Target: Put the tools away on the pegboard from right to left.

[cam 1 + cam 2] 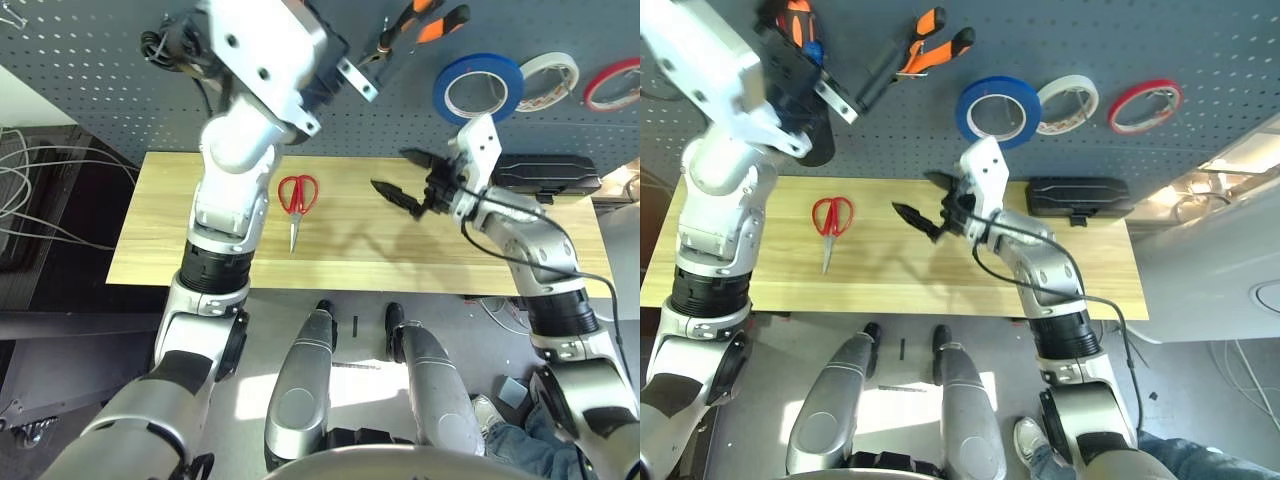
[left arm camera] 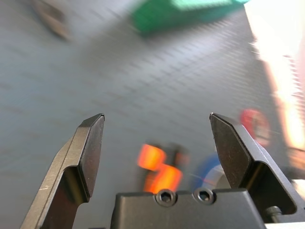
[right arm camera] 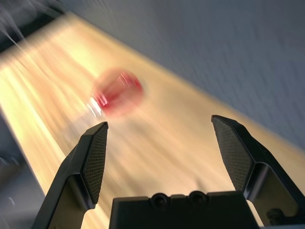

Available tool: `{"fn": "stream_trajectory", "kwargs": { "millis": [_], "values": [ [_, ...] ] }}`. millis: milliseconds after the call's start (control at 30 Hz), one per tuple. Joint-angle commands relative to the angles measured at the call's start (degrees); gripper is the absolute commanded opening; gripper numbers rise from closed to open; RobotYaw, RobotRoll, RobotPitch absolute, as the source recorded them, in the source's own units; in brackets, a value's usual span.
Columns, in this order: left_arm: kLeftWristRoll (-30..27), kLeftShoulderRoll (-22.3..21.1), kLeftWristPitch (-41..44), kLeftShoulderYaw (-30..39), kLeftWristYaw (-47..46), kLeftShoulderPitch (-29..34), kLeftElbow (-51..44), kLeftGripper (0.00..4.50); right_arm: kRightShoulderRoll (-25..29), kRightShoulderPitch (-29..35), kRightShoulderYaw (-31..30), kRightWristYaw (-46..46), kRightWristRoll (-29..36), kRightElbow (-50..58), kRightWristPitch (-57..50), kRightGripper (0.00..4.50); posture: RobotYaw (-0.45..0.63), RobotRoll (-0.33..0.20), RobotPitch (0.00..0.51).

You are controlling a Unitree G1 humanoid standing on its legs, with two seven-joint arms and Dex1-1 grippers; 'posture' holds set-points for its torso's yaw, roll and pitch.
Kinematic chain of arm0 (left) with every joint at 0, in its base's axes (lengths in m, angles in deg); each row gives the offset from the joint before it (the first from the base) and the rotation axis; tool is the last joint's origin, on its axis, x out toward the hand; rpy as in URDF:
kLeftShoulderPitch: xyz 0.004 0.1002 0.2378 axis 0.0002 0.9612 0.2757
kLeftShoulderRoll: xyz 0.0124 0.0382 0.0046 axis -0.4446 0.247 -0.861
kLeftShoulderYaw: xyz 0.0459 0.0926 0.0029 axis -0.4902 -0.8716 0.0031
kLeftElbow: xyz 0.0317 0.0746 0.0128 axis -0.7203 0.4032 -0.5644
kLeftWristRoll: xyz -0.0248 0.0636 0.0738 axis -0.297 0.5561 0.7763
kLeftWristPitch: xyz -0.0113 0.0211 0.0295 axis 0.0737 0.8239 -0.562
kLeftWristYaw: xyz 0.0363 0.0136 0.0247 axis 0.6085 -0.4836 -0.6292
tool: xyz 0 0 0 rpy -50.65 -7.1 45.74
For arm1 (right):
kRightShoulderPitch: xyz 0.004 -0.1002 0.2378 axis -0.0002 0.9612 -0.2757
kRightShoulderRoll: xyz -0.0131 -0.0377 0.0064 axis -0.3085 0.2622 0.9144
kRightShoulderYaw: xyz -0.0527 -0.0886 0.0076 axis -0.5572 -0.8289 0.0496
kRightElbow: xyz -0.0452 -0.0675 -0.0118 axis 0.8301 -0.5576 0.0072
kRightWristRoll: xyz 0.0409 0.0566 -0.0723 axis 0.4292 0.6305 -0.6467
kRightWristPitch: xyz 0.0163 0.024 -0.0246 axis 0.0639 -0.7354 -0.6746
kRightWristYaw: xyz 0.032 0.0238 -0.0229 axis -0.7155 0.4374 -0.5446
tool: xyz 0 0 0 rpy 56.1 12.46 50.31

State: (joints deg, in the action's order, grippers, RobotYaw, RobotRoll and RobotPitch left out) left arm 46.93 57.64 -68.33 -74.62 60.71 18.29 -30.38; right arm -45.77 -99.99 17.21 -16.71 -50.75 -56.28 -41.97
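The pegboard (image 1: 90, 60) stands behind the wooden table (image 1: 380, 250). On it hang the blue tape roll (image 1: 478, 87) and the orange-and-black pliers (image 1: 415, 28). The red-handled scissors (image 1: 297, 200) lie flat on the table's left half. My left arm is raised against the board; its gripper (image 2: 157, 117) is open with nothing between the fingers. A small blue handle (image 1: 813, 50) peeks out beside that hand, above a black cup (image 1: 820, 140). Over the table's middle, to the right of the scissors, my right gripper (image 1: 390, 168) hovers open and empty.
A white tape roll (image 1: 548, 80) and a red tape roll (image 1: 612, 83) hang right of the blue one. A black case (image 1: 545, 175) lies at the table's back right. Loose cables (image 1: 30, 170) hang off the left side.
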Motion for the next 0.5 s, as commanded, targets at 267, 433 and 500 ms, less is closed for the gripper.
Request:
{"fn": "stream_trajectory", "kwargs": {
  "millis": [267,433,500],
  "values": [
    [4.4,2.1,13.3,-10.7,3.9,11.9,4.9,4.48,3.7,5.9,-3.0,0.5,-3.7,1.4,-10.7,4.50,0.13,0.000,0.396],
    [6.7,0.8,22.2,-13.2,5.6,15.1,11.4,4.48,3.8,5.0,-2.6,3.0,-4.7,1.3,-17.1,4.50,0.13,0.000,0.396],
    [8.4,0.3,25.2,-13.0,4.1,15.7,14.5,4.48,3.5,4.5,-2.7,3.2,-4.7,1.5,-18.1,4.50,0.13,0.000,0.397]
  ]
}}
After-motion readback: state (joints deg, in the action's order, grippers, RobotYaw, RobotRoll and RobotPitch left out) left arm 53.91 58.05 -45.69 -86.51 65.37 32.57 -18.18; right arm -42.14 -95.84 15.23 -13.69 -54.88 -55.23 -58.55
